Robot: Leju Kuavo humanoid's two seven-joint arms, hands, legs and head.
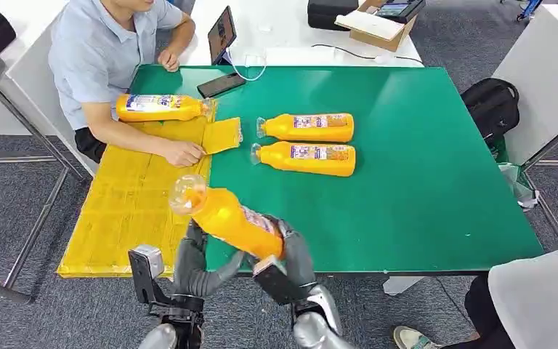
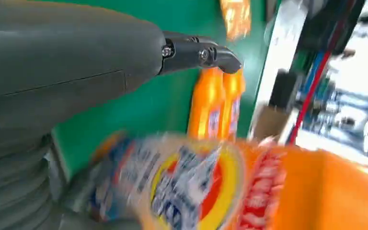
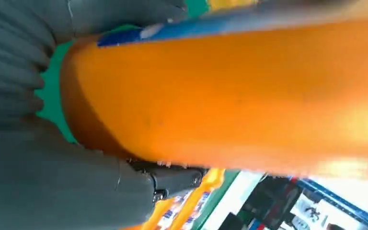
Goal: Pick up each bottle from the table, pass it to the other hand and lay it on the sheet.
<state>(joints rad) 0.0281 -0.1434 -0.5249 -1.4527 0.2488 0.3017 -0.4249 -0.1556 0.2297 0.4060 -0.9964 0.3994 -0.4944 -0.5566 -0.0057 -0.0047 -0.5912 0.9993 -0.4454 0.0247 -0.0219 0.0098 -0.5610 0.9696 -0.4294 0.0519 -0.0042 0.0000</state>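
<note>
The robot holds one orange bottle up in the air, over the near edge of the green table. The bottle is tilted, with its clear cap end pointing up and toward the yellow sheet. The right hand is wrapped around the bottom part of the bottle and grips it. The left hand sits just beside the bottle, under its middle, and its fingers look apart; it seems to touch the bottle, but it is hard to tell if it has a real hold. So this looks like the pass from one hand to the other, in the middle of being done. Next, the left hand should close tight on the bottle before the right hand lets go, or the bottle could slip and drop. Then the bottle can go flat on the sheet. One bottle on the sheet already lies near the far end, next to a person's arm. Two bottles on the table lie side by side and wait for their turn. All the bottles look full of orange stuff, with their caps on.
</note>
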